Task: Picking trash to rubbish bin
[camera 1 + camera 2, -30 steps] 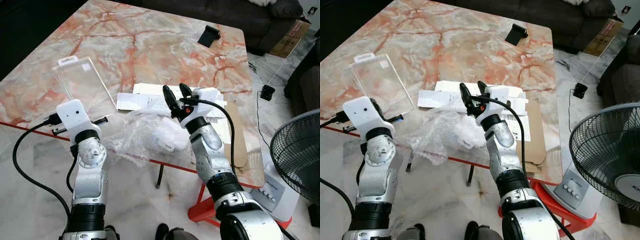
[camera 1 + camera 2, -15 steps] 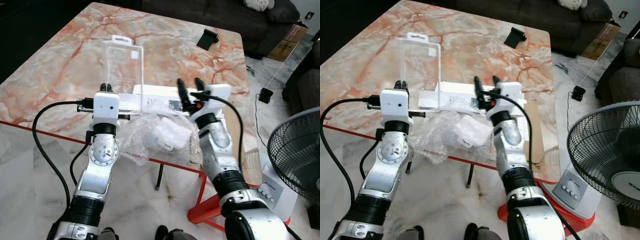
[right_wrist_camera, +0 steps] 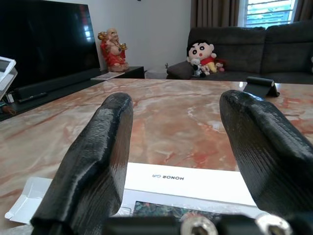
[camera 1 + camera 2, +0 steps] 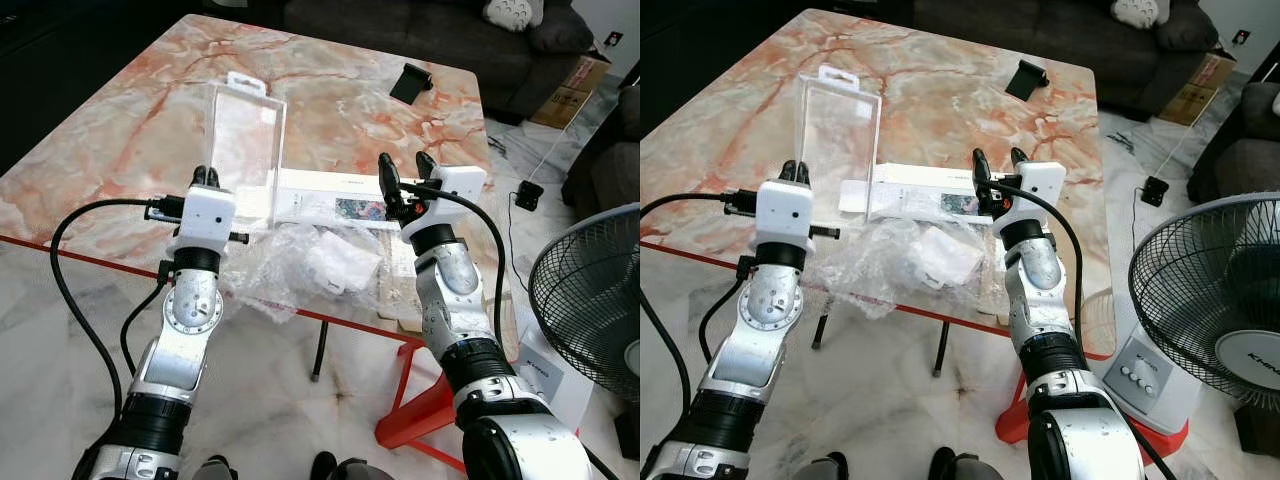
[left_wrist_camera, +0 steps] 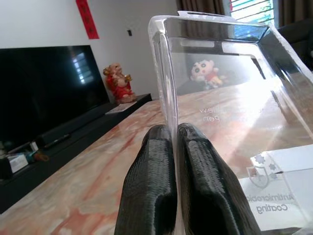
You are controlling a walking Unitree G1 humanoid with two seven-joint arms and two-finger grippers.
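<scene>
Left wrist view shows the left claw (image 5: 173,181) pinched shut on the edge of a clear plastic package (image 5: 230,73), the two black fingers pressed together with the thin wall between them. Seen from the head, that left claw (image 4: 205,178) holds the package (image 4: 245,140) upright, lifted off the marble table (image 4: 330,90) and standing above its near half. The right claw (image 4: 403,172) hovers open over the table just beside it, its fingers (image 3: 93,166) spread wide with nothing between them, and below them lies a flat white box (image 3: 181,182) printed with lettering. Nearer the robot, at the table's front edge between the two arms, sits a crumpled heap of clear plastic wrap (image 4: 300,265) with something white bundled inside it. A sheet of brown cardboard (image 4: 992,290) lies partly under the right arm, and a small black object (image 4: 410,82) rests at the far side of the table, well apart from the rest. A fan (image 4: 1205,300) is on a red stool to the right. As for progress, I judge the task barely begun: one piece of trash is in hand but not binned, and the box, wrap and cardboard are untouched.
</scene>
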